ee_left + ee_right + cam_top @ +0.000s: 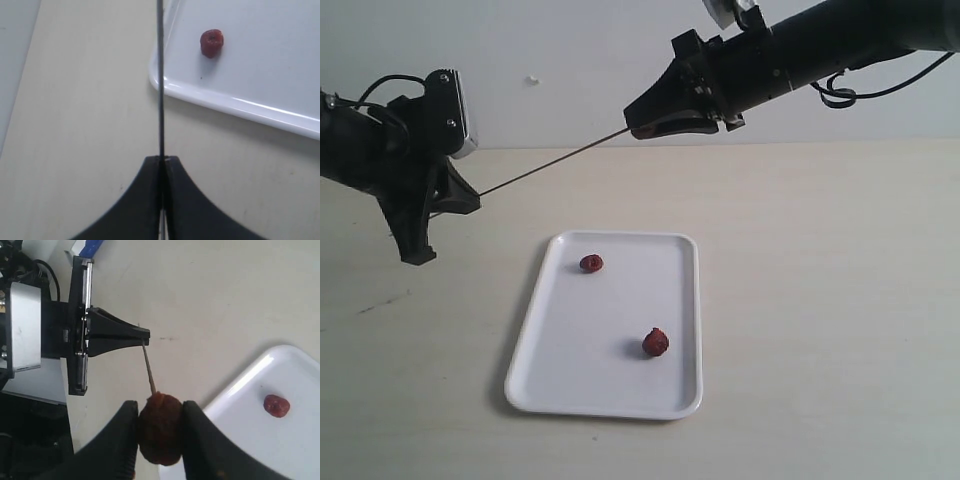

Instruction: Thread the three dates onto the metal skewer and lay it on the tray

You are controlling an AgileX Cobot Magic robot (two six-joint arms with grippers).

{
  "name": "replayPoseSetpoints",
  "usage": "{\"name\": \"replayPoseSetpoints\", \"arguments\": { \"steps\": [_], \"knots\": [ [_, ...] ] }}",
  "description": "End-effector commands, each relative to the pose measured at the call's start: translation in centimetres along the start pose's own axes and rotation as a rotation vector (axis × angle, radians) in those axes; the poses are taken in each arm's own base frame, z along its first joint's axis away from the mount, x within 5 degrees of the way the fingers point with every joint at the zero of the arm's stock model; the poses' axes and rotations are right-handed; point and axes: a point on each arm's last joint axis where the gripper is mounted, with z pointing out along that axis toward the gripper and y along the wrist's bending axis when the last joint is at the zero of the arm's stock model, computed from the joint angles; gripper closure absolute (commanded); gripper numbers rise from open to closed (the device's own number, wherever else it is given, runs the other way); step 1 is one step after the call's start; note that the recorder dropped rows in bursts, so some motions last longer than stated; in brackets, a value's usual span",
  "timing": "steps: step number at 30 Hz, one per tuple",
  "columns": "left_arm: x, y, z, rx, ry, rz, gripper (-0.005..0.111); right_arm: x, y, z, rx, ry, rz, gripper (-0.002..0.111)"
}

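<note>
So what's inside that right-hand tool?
A date, pinched in the right tool, with the metal skewer meeting it. How deep the skewer sits is hidden by the date.

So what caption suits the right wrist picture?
Right jaws hold a date at the tip of the skewer gripped by the left jaws; another date lies on the tray.

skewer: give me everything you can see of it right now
The thin straight grey metal skewer is a bare, needle-like rod, unbent, with no date along its visible length. It hangs in the air, sloping up from the shut left pincer, which clamps one end, toward the right pincer. Its free tip meets the dark red-brown wrinkled date gripped there; how deep it goes cannot be seen. It touches neither the white rectangular tray nor the pale table.
</note>
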Motion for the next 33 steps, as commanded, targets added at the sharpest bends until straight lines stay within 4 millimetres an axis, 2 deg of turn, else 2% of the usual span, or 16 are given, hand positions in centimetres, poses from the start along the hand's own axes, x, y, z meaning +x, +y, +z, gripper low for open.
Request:
{"name": "replayPoseSetpoints", "arguments": {
  "steps": [1, 15, 20, 22, 24, 25, 29, 31, 33],
  "knots": [
    [-0.4, -0.1, 0.0, -0.005, -0.041, -0.004, 0.107, 0.0, 0.5, 0.3, 0.001, 0.011, -0.028, 0.08],
    [-0.6, -0.2, 0.0, 0.015, -0.065, -0.008, 0.107, 0.3, 1.6, 2.0, -0.017, 0.054, -0.053, 0.08],
    [-0.7, -0.2, 0.0, 0.014, -0.075, -0.024, 0.107, 0.3, 1.6, 2.0, -0.017, 0.053, -0.053, 0.078],
    [-0.7, -0.2, 0.0, 0.009, -0.076, -0.026, 0.107, 0.3, 1.6, 2.0, -0.017, 0.053, -0.053, 0.064],
    [-0.7, 0.1, 0.0, -0.022, -0.081, -0.054, 0.107, 0.3, 1.7, 1.9, -0.017, 0.052, -0.055, 0.045],
    [-0.7, 0.3, 0.0, -0.039, -0.088, -0.077, 0.107, 0.2, 1.8, 1.9, -0.017, 0.051, -0.057, 0.042],
    [-0.8, 0.7, -0.1, -0.079, -0.105, -0.128, 0.107, -0.4, 3.2, 0.5, -0.011, 0.017, -0.112, 0.042],
    [-0.6, 1.3, -0.1, -0.143, -0.092, -0.216, 0.107, -1.1, 4.9, -2.0, 0.016, -0.029, -0.172, 0.043],
    [-0.5, 1.8, -0.2, -0.194, -0.087, -0.281, 0.107, -1.2, 5.7, -3.4, 0.047, -0.041, -0.193, 0.044]
  ]
}}
